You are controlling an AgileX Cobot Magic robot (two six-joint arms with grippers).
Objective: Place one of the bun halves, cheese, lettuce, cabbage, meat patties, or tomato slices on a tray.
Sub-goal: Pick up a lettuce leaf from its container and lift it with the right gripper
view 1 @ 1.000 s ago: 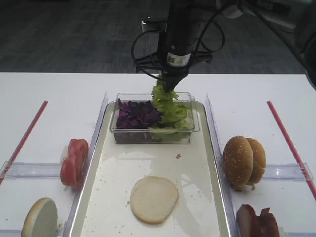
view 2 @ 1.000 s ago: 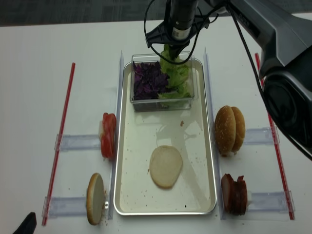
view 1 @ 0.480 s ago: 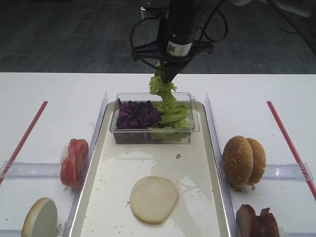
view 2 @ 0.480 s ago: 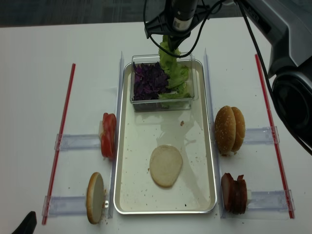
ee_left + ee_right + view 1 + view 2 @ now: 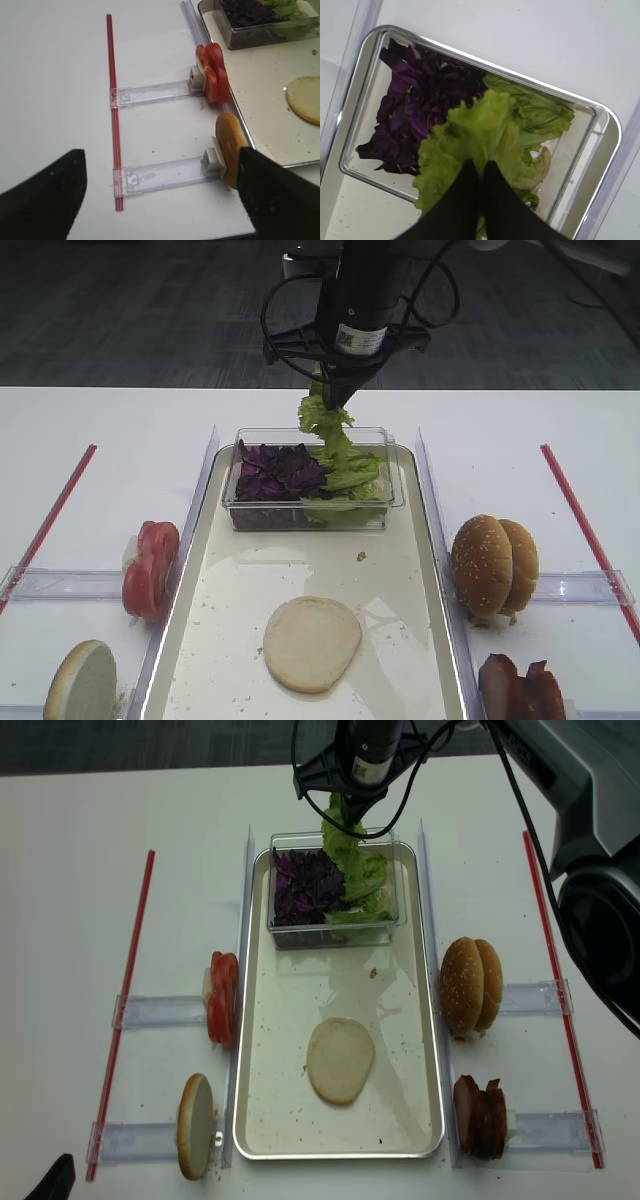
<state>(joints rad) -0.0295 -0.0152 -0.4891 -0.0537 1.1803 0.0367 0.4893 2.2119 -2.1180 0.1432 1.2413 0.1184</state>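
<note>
The right gripper [image 5: 333, 400] hangs at upper centre of the high view, its fingers [image 5: 470, 200] pressed together on the stalk end of a lettuce [image 5: 322, 425] leaf. The leaf dangles below it, long axis near vertical, its lower end apparently among the greens in the clear box [image 5: 312, 515]; contact cannot be confirmed. The wrist view shows the pinch plainly, leaf fanning out over the box.

Governing relation: the bun half [image 5: 312, 642] with pale cut face lies flat at lower centre of the tray [image 5: 415, 660], directly toward the bottom of the frame from the held leaf, well apart from it. In my judgement the carry runs down-frame along the tray's long axis, and the right arm alone is placed for it.

Containers: the clear box sits at the upper end of the tray, holding purple cabbage [image 5: 276, 470] on the left and further lettuce on the right. The tray otherwise carries only the one bun half and crumbs.

Outside the tray on the worktop [image 5: 110, 440]: tomato slices [image 5: 150, 568] on edge at centre left, another bun half [image 5: 80, 682] lower left, two sesame bun halves [image 5: 493, 565] at right, meat patties [image 5: 522, 690] lower right.

The left gripper [image 5: 160, 200] shows spread fingers at the bottom of its wrist view, holding nothing, nearest the lower-left bun
</note>
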